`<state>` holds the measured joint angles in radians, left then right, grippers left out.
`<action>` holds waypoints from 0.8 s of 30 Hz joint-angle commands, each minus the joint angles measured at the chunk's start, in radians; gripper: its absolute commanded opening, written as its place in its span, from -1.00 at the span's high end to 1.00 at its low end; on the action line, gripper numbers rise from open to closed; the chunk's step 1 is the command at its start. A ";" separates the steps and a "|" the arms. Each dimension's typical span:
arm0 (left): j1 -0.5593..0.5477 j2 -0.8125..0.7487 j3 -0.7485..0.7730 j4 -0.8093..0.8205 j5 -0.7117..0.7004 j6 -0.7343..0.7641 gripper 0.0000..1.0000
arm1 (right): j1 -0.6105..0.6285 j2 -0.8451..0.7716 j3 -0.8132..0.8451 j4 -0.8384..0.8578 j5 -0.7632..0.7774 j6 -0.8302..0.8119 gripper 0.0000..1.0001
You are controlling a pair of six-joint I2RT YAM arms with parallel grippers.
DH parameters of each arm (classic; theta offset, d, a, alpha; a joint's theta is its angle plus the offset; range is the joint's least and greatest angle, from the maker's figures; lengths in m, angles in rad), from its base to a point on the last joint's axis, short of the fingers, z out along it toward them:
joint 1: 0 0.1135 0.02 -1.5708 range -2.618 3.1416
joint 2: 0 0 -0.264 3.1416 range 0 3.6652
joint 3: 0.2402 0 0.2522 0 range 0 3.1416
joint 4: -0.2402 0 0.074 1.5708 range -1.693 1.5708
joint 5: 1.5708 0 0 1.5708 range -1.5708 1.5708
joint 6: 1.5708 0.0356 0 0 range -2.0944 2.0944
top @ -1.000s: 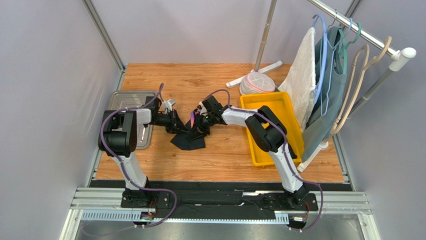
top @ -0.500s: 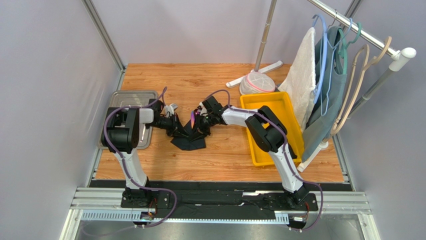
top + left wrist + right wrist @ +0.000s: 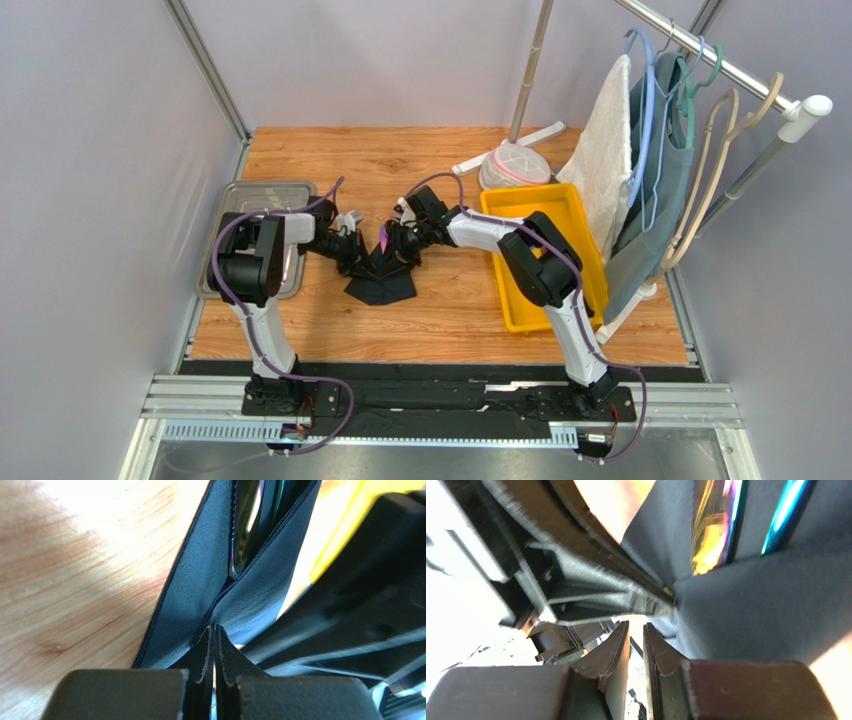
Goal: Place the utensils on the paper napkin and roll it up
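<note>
Paper napkin (image 3: 382,287), black, lies mid-desk, folded up around iridescent utensils (image 3: 244,535) cradled in its crease. Left gripper (image 3: 215,635) is pinched tight on one fold, probably lifting it over them to start the roll. Right gripper (image 3: 636,635), just beside, shows a slim gap between its jaws, gripping nothing visible. No readable writing anywhere.

utensils (image 3: 242,535): lower parts hidden inside paper napkin (image 3: 195,580) fold | upper ends cut off, wrist views
</note>
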<state>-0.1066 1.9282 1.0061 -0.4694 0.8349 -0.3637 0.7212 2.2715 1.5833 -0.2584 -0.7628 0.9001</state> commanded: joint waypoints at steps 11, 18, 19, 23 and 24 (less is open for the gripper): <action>-0.007 -0.077 0.031 -0.048 -0.060 0.054 1.00 | -0.049 -0.122 -0.121 -0.059 0.002 -0.171 0.71; 0.001 -0.127 0.011 -0.018 0.021 0.066 0.89 | -0.049 -0.093 -0.137 -0.035 0.017 -0.176 0.74; 0.011 -0.139 0.000 -0.009 0.042 0.056 0.75 | -0.049 -0.092 -0.137 -0.032 0.017 -0.175 0.74; 0.047 -0.199 -0.061 0.009 0.053 0.039 0.39 | -0.049 -0.087 -0.141 -0.022 0.017 -0.171 0.74; 0.053 -0.213 -0.069 0.009 0.053 0.034 0.33 | -0.049 -0.089 -0.143 -0.022 0.017 -0.170 0.74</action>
<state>-0.0845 1.7950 0.9714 -0.4789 0.8436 -0.3290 0.6674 2.1822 1.4429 -0.3130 -0.7513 0.7456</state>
